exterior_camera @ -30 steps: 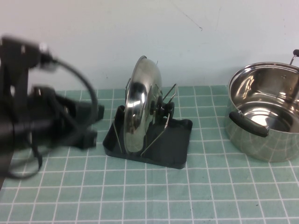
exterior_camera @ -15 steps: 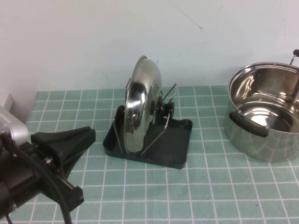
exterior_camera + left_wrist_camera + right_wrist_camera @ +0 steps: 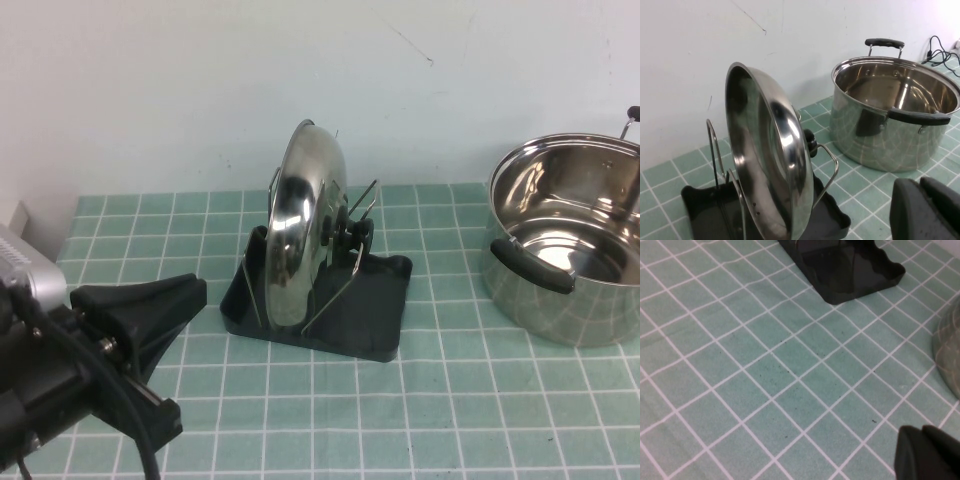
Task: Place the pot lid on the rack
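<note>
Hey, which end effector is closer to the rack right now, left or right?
Left. The left end effector sits closed just to the robot's left of the rack, which holds the lid upright. The right end effector is outside the high view, above bare mat, well short of the rack.

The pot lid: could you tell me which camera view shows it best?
The left wrist view: the pot lid shows large, standing on edge in the rack, beside the left tool. The high view shows it smaller, edge-on. The right wrist view shows only part of the tray, the pot's side, the mat and the right tool.
</note>
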`<state>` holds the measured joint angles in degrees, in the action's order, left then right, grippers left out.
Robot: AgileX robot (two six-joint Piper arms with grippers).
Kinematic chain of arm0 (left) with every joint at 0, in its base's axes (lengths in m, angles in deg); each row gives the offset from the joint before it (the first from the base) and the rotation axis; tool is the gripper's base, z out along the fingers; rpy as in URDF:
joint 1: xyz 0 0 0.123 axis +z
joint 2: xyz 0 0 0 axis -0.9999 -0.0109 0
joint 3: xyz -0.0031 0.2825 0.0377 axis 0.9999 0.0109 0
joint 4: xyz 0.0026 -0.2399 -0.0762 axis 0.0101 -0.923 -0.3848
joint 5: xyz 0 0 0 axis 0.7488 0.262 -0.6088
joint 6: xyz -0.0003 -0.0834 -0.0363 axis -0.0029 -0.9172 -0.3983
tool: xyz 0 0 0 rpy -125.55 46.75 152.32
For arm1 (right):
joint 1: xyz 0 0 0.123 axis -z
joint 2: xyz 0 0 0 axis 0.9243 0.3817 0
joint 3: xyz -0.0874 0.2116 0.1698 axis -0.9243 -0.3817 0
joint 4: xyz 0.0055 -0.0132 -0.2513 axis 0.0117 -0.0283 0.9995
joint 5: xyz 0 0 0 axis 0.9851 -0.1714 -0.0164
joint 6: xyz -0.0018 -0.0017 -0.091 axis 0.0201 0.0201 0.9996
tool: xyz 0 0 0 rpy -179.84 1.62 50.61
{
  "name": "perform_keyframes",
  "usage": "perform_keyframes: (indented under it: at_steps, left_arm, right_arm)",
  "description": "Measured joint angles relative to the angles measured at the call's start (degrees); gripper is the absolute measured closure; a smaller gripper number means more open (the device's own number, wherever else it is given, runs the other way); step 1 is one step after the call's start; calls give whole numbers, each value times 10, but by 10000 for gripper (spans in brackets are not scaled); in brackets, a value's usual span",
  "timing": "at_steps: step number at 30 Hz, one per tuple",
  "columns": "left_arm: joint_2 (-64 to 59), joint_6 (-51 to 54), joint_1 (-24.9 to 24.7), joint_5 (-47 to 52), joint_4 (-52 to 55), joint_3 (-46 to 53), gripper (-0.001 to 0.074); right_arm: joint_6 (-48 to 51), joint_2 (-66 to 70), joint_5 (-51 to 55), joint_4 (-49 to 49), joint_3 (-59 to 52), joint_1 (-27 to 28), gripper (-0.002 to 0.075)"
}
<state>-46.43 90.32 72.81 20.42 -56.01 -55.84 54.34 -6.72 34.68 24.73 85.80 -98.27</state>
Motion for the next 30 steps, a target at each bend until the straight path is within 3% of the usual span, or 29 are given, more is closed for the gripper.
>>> perform_keyframes:
  at_steps: [6,13,20,25,27,30]
  left_arm:
    - [56,9,-2,-45,-2,26,736]
    - [239,58,23,-185,-13,136,736]
    - [370,121,44,-216,-17,234,736]
    - [390,133,44,-246,-20,254,736]
    - [390,79,44,-249,25,255,736]
    - [390,-181,44,-246,283,258,736]
  right_arm:
    - [0,0,0,0,0,0,727]
    - [0,0,1,0,0,0,727]
    - [0,0,2,0,0,0,727]
    - [0,0,2,0,0,0,727]
    - [0,0,2,0,0,0,727]
    - [0,0,2,0,0,0,727]
